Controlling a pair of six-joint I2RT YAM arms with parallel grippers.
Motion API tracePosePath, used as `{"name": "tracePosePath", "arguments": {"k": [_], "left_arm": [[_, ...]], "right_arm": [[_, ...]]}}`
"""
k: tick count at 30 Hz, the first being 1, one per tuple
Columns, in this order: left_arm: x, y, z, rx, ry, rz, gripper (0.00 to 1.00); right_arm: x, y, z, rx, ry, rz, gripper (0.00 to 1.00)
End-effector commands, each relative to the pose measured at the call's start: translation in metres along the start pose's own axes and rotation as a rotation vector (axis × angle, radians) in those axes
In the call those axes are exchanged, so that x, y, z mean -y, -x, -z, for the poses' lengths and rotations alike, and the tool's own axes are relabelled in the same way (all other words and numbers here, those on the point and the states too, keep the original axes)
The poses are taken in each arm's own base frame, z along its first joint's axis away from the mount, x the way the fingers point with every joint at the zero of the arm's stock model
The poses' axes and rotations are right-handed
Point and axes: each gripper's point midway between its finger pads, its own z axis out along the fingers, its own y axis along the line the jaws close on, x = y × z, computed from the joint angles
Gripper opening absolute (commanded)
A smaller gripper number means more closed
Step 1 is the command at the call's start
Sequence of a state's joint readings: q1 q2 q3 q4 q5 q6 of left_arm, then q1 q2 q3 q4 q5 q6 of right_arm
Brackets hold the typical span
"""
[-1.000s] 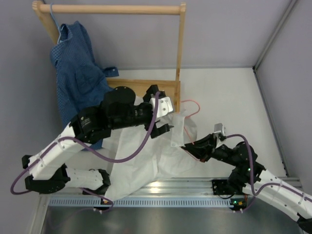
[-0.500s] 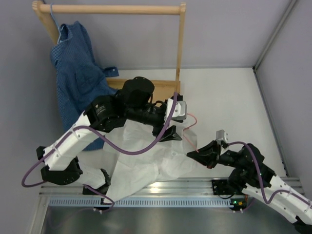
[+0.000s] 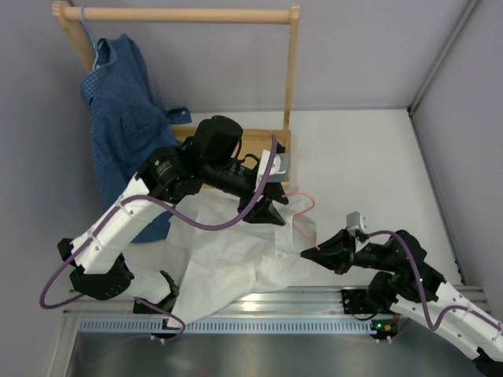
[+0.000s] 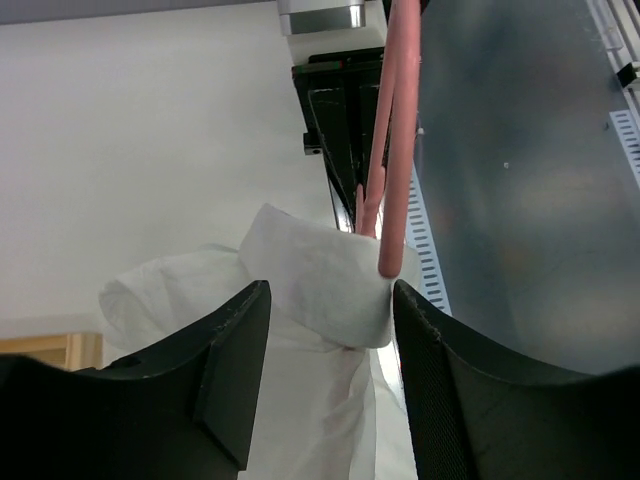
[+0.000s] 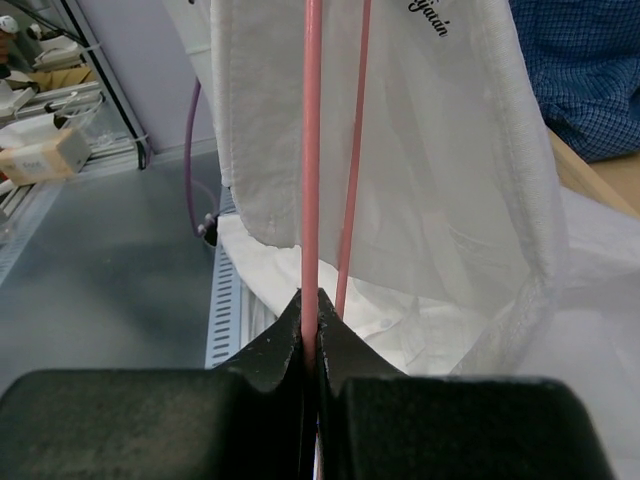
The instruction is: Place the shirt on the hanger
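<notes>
The white shirt (image 3: 228, 267) lies crumpled on the table (image 3: 369, 157), in front of the two arms and between them. One part of it is lifted up next to the pink hanger (image 3: 308, 196). In the right wrist view the cloth hangs like a curtain just behind the thin pink wires.

The right gripper (image 5: 310, 305) has its fingers pressed tight together on one pink wire. It holds the hanger up off the table. This is most likely so the wire is steady while the shirt gets pulled over it.

The left gripper (image 4: 330, 300) is over the lifted part of the shirt. Its fingers are spread apart, one on each side of a thick fold of white cloth, just beside the end of the hanger. They do not seem to squeeze the fold yet. The fold may be the collar or a shoulder, but it is hard to tell which. The gripper is probably there so it can pinch that fold and tug it over the wire.

Most of the shirt lies flat on the table, so the job looks only just begun.

Farther back, a blue shirt (image 3: 122, 110) hangs on a wooden rack (image 3: 189, 14). It is not part of this job.
</notes>
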State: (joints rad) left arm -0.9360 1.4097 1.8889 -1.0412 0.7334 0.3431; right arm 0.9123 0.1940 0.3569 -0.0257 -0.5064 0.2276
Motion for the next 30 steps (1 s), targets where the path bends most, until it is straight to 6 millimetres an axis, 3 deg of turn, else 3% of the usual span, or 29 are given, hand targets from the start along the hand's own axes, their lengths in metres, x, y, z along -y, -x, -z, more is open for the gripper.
{"name": "tracePosePath", "arguments": {"k": [1, 4, 5, 6, 9, 13, 18, 19, 20, 21, 28, 30], "left_arm": [[0.014, 0.009, -0.003, 0.037, -0.101, 0.001, 0.56], [0.022, 0.007, -0.007, 0.045, -0.163, 0.009, 0.54], [0.023, 0.006, -0.007, 0.045, -0.172, 0.008, 0.49], [0.025, 0.005, -0.007, 0.045, -0.179, 0.007, 0.37], [0.025, 0.000, -0.009, 0.036, -0.185, 0.011, 0.23], [0.028, -0.004, -0.011, 0.034, -0.211, 0.012, 0.22], [0.031, -0.006, -0.012, 0.038, -0.233, 0.001, 0.29], [0.032, -0.007, -0.012, 0.037, -0.233, -0.001, 0.26], [0.031, -0.008, -0.011, 0.036, -0.226, -0.009, 0.09], [0.031, -0.007, -0.010, 0.038, -0.220, -0.017, 0.00], [0.027, -0.003, -0.003, 0.060, -0.151, -0.049, 0.00], [0.018, -0.002, 0.000, 0.061, -0.077, -0.051, 0.00]], "right_arm": [[-0.016, 0.038, -0.001, 0.089, 0.068, 0.079, 0.00], [-0.016, 0.042, -0.002, 0.096, 0.063, 0.087, 0.00], [-0.016, 0.045, -0.002, 0.101, 0.063, 0.090, 0.00], [-0.017, 0.046, -0.002, 0.104, 0.068, 0.092, 0.00], [-0.019, 0.055, -0.003, 0.123, 0.074, 0.106, 0.00], [-0.020, 0.061, -0.006, 0.128, 0.085, 0.114, 0.00], [-0.018, 0.061, -0.010, 0.117, 0.089, 0.111, 0.00], [-0.018, 0.061, -0.011, 0.118, 0.089, 0.112, 0.00], [-0.019, 0.063, -0.011, 0.122, 0.092, 0.114, 0.00], [-0.018, 0.063, -0.011, 0.121, 0.088, 0.115, 0.00], [-0.007, 0.054, -0.011, 0.104, 0.036, 0.110, 0.00], [0.009, 0.054, -0.009, 0.111, -0.064, 0.087, 0.45]]}}
